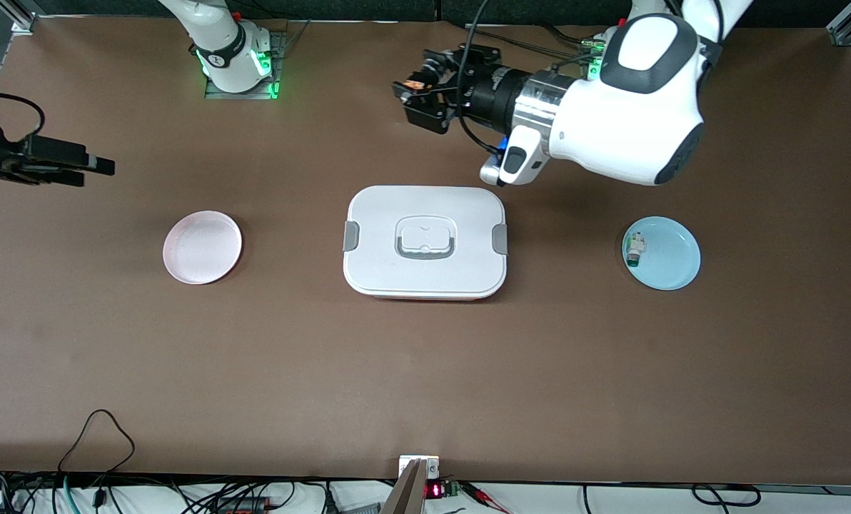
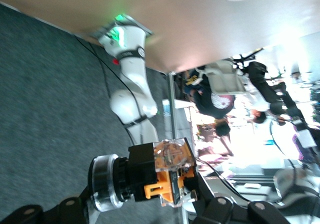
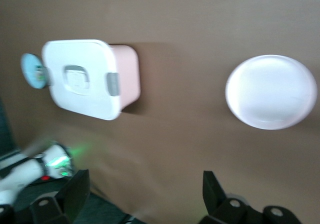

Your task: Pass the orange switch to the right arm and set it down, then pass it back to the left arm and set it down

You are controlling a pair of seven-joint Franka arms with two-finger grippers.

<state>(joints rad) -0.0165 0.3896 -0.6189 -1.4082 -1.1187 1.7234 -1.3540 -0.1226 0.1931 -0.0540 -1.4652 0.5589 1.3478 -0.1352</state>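
Observation:
The orange switch (image 1: 415,86) is a small black cylinder with an orange and clear end. My left gripper (image 1: 417,98) is shut on it, lying level in the air over the bare table between the box (image 1: 425,243) and the arms' bases. The left wrist view shows the switch (image 2: 150,176) held across the left gripper (image 2: 155,201). My right gripper (image 1: 93,171) hangs open and empty over the table's edge at the right arm's end, pointing toward the middle. In the right wrist view the right gripper (image 3: 145,194) has only bare table between its fingers, with the box (image 3: 85,79) farther off.
The white box with grey clips stands at the table's middle. A pink plate (image 1: 203,247) lies toward the right arm's end. A blue plate (image 1: 672,257) toward the left arm's end holds a small white-and-green part (image 1: 635,250). Cables run along the edge nearest the front camera.

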